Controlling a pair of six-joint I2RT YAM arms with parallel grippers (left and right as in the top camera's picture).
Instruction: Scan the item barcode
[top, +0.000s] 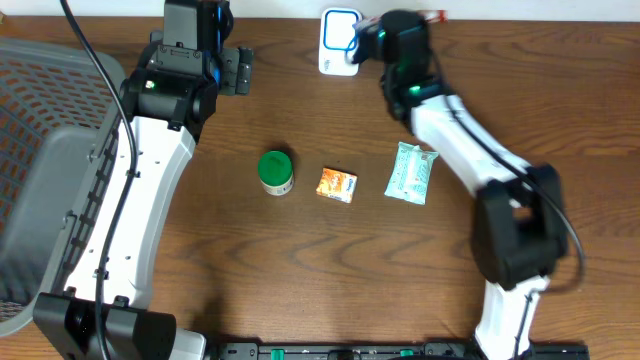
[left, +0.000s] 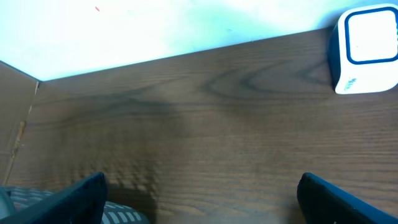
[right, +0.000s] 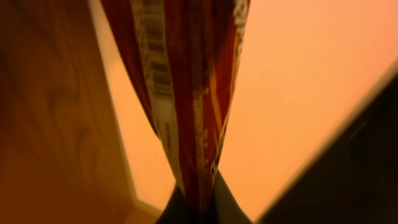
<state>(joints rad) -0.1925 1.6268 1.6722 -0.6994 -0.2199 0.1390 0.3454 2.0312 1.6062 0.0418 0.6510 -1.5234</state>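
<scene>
One red packet (right: 189, 106), pale barcode strip (right: 157, 62) lengthwise

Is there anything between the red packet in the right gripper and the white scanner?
Nothing visible. The right gripper is shut on the red packet, right beside the white scanner. The green jar, orange packet and pale pouch lie nearer mid-table, out of the way.

It looks like a mock shop checkout in a robotics lab. A wood-grain surface (top: 300, 270) carries a white-and-blue barcode scanner (top: 338, 40) and small packaged goods: a green-lidded tub (top: 276, 172), an orange packet (top: 338, 185) and a pale green pouch (top: 411, 173). A grey mesh shopping basket (top: 40, 120) sits alongside, and white robot arms (top: 150, 200) flank them.
</scene>
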